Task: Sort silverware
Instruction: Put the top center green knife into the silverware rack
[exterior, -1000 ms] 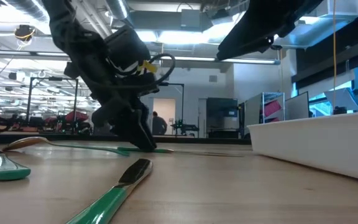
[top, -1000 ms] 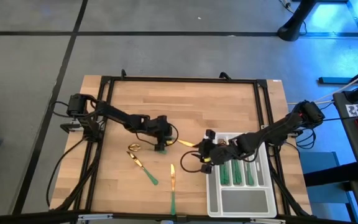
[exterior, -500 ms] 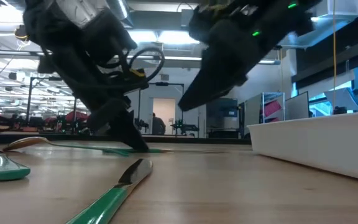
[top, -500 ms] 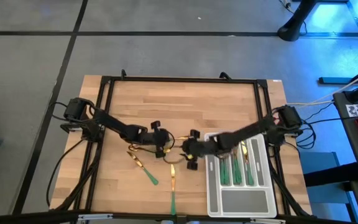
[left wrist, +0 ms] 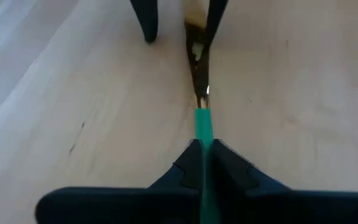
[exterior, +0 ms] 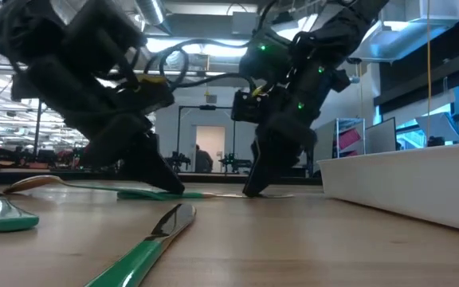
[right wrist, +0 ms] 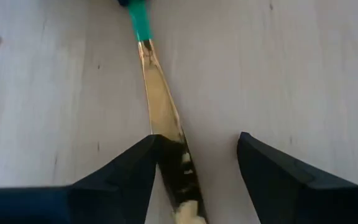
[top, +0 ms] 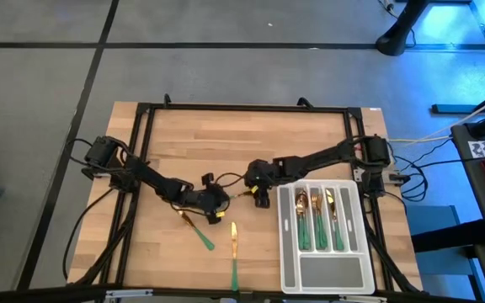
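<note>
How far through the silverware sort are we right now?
Partly done. Several green-handled pieces already lie in the divided tray. In hand: the left gripper is shut on the green handle of a knife lying on the table, while the right gripper stands open around its gold blade. Left: that knife, plus a spoon and two other knives loose on the table.

This is a big lab or workshop room. Long lights and pipes hang from the open ceiling. A wooden table in a black frame stands on a grey floor. Far back, a doorway shows.
</note>
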